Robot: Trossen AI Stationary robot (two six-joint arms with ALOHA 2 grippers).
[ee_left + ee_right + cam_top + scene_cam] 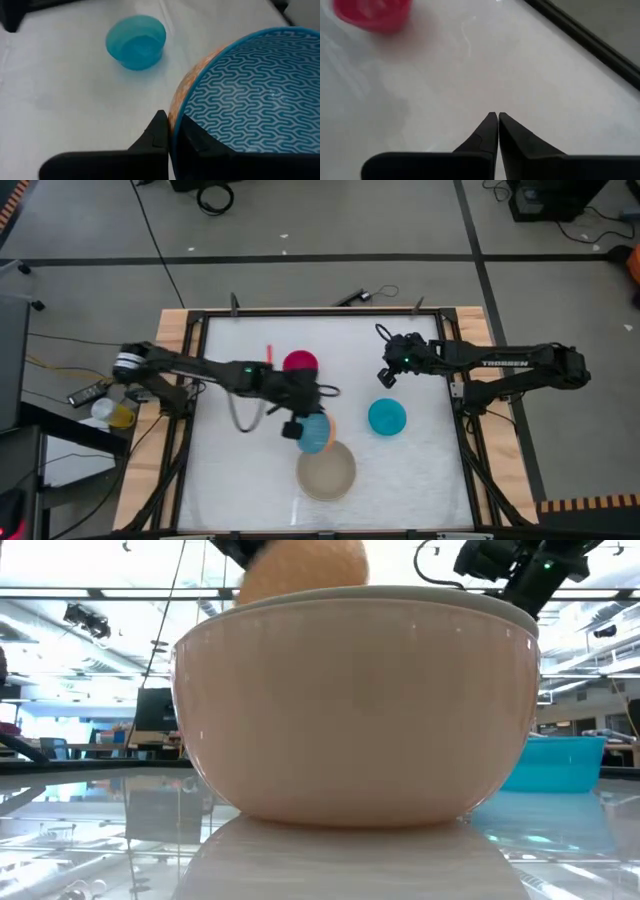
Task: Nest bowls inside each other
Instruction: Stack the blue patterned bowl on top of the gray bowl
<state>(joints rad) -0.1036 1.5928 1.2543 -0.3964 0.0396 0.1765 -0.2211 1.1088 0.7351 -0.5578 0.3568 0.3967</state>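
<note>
My left gripper (pixel 293 430) is shut on the light blue bowl (pixel 316 432), which has a blue wave pattern inside and an orange outer wall (pixel 300 570). That bowl hangs just beyond the far rim of the large beige bowl (pixel 326 471), which stands on its base near the table's front edge. The teal bowl (pixel 387 417) stands upright to the right, and the small red bowl (pixel 300 362) stands farther back. My right gripper (pixel 386 379) hovers shut over bare table beyond the teal bowl, with nothing between its fingers (pixel 497 116). My left gripper pinches the light blue bowl's rim (pixel 175 117), one finger (pixel 197 140) inside the bowl and one (pixel 155 132) against the orange outer wall. The fingers come slanting down from the table's left. The bowl is lifted clear of the table, and its orange wall shows above the beige bowl's rim.
A black frame (pixel 172 330) borders the white table. Bare table lies along the left side and at the front right. A black cable (pixel 240 420) loops down from the left arm.
</note>
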